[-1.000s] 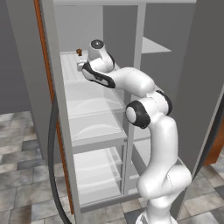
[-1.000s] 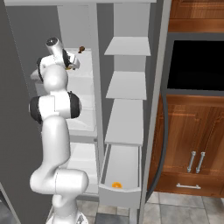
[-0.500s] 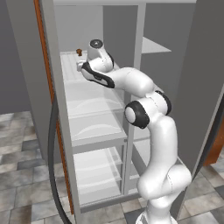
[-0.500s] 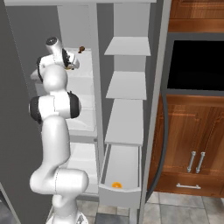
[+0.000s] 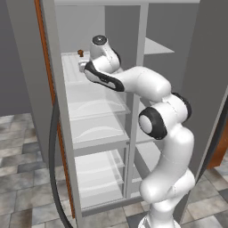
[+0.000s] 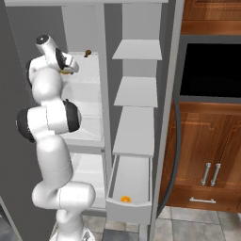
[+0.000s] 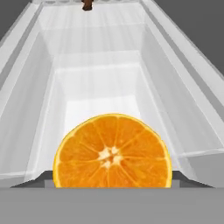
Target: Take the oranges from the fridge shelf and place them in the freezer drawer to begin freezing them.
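An orange half (image 7: 112, 153) fills the foreground, cut face up; a brown object (image 7: 87, 5) lies far behind.

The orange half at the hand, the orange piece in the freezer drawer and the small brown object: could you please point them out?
orange half (image 7: 112, 152), hand view, centre of its cut face.
orange piece (image 6: 125, 199), right base view, its visible top, in the drawer.
small brown object (image 6: 87, 53), right base view, its body, at the shelf's back.

Arm up-left, hand (image 6: 67, 70) on orange half (image 7: 112, 151)
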